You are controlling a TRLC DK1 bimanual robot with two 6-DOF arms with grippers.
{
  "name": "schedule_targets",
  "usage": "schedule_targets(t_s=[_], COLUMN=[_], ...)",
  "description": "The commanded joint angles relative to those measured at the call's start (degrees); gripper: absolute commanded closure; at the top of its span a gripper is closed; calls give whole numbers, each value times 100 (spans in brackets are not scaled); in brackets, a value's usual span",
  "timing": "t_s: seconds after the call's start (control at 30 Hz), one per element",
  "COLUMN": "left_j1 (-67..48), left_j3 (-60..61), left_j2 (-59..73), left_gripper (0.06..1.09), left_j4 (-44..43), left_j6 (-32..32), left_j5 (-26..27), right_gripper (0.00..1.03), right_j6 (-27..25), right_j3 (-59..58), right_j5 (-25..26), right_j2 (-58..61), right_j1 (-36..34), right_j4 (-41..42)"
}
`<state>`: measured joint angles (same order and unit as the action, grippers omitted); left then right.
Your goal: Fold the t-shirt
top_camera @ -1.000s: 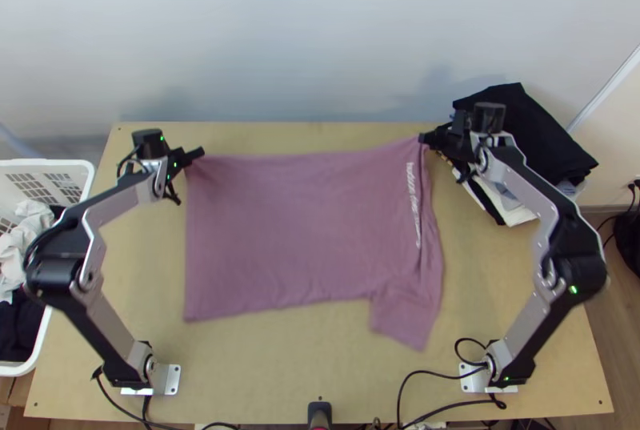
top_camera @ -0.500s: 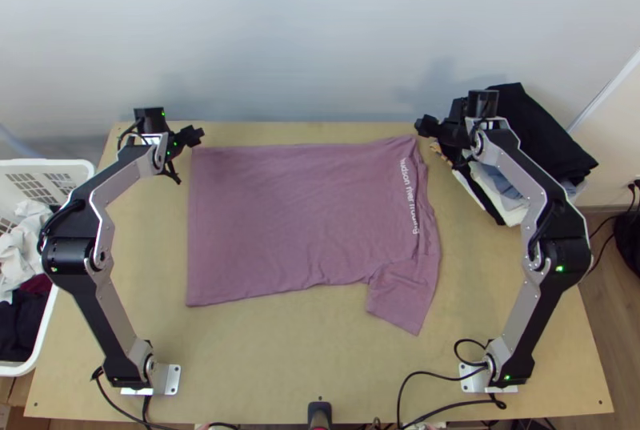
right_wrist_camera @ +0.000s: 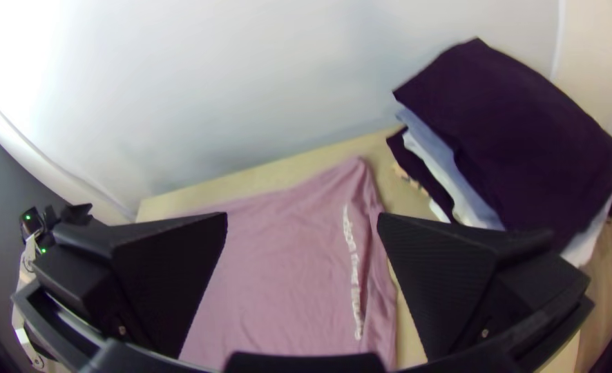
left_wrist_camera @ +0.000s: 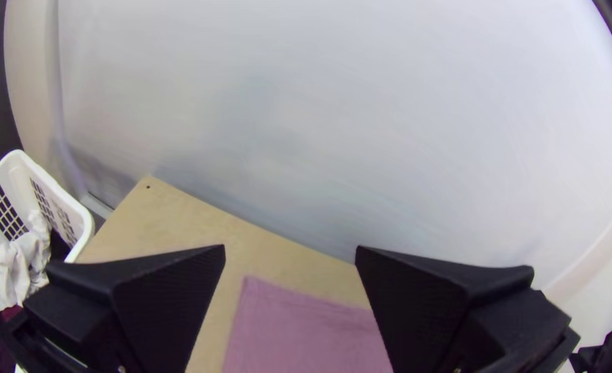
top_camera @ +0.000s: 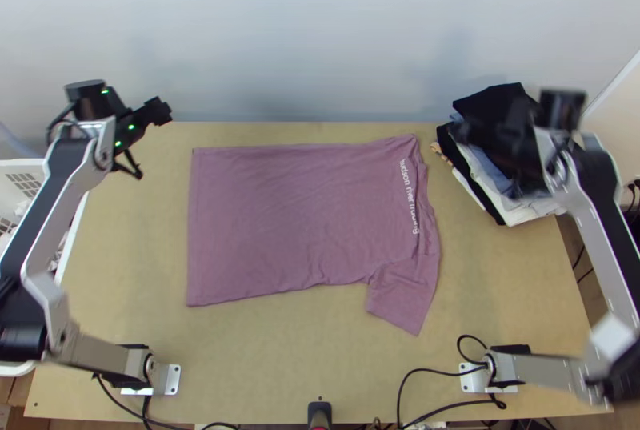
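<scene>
My left gripper is near the table's far left corner in the top view, apart from the cloth. In the left wrist view that gripper stands open, a corner of the t-shirt beyond and between its fingers. The right gripper is blurred over the clothes pile in the top view; in its wrist view the gripper is open and holds nothing. The mauve t-shirt lies flat mid-table, folded lengthwise, with a sleeve pointing to the near edge and white lettering along its right side.
A pile of folded clothes, black on top, sits at the table's far right. The white laundry basket with clothes in it stands off the left side. Cables lie by the right arm's base. A pale wall rises behind the table.
Both grippers have let go of the t-shirt's far corners and moved apart, the left one leftward, the right one rightward. The cloth's near edge shifted slightly away from the near table edge, then lay still.
</scene>
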<state>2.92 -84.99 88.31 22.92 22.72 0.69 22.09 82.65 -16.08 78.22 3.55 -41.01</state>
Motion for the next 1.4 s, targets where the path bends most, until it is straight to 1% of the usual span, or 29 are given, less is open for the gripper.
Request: schedule_targets(t_s=[0.0,0.1,0.17,0.33,0.37,0.43,0.57,0.63,0.67,0.77,0.8,0.87,0.9,1.03,1.37], left_j1=[-11,-63,-72,-98,-98,-107,-46,-37,-19,-19,-19,-19,-19,-11,25], left_j3=[554,1055,1494,2716,2936,3322,3815,3955,4008,4113,4140,4184,4210,4307,4412], left_j2=[-649,-1334,-1835,-3101,-3329,-3716,-4305,-4446,-4489,-4604,-4621,-4656,-4665,-4700,-4700], left_gripper=[16,16,16,16,17,17,17,17,17,17,17,17,17,17,17], left_j4=[354,653,846,1242,1329,1532,1795,1892,1892,1945,1945,1945,1945,1945,1901], left_j6=[13,-31,-57,-268,-286,-418,-611,-699,-716,-716,-716,-716,-716,-716,-725], left_j5=[98,98,98,116,125,133,125,125,125,125,125,125,125,125,116], right_gripper=[5,5,5,5,6,10,11,23,26,30,35,49,50,50,50], right_j6=[-82,-222,-301,-345,-345,-337,-319,-310,-310,-301,-301,-301,-301,-319,-301], right_j3=[-882,-1462,-1919,-2957,-3106,-3387,-3800,-3959,-4038,-4284,-4363,-4451,-4477,-4503,-4574], right_j5=[-1,-45,-141,-212,-221,-229,-238,-238,-238,-238,-238,-238,-238,-238,-229], right_j2=[-623,-1098,-1414,-2073,-2117,-2153,-2082,-2003,-1959,-1801,-1731,-1564,-1476,-1072,-518], right_j1=[-100,-320,-461,-425,-408,-311,-171,-56,-30,32,32,14,-4,-21,-21], right_j4=[-442,-952,-1110,-1146,-1154,-1146,-1014,-908,-812,-495,-363,-91,23,252,850])
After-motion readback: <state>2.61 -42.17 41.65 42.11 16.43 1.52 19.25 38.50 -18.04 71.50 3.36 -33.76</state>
